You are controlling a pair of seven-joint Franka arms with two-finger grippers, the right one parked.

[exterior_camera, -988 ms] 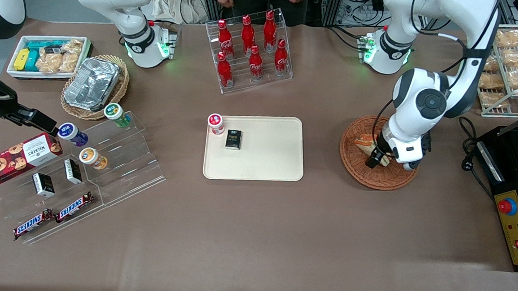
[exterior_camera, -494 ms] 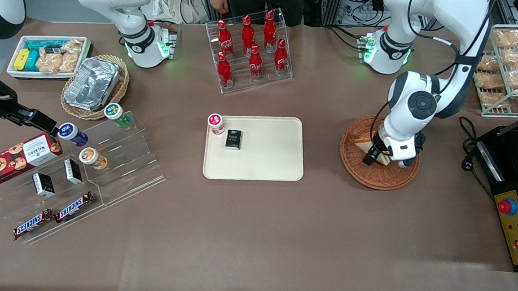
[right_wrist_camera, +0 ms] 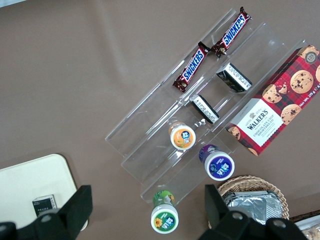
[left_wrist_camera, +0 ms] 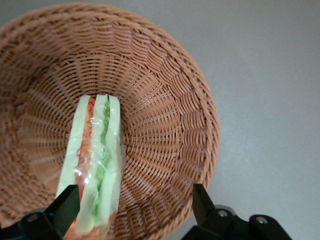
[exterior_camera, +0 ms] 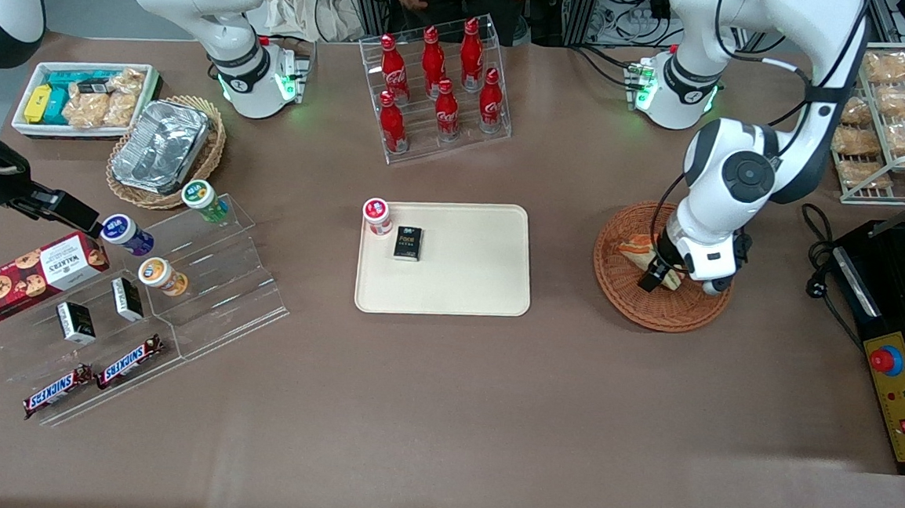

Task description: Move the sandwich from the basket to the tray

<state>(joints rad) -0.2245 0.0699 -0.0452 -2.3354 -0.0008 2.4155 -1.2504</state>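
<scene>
- Even, bright overhead light fills the front view; shadows under the white arms are soft and short.
- The crumpled silver foil container (exterior_camera: 160,146) catches glare.
- The gripper (left_wrist_camera: 135,212) above the reddish-brown woven wicker basket (left_wrist_camera: 165,100) looks sharp, dark.

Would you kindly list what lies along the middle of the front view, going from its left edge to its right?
Cookie box → clear stepped shelf → tray → basket holding the sandwich, with the open pincer above it → black control box.
</scene>
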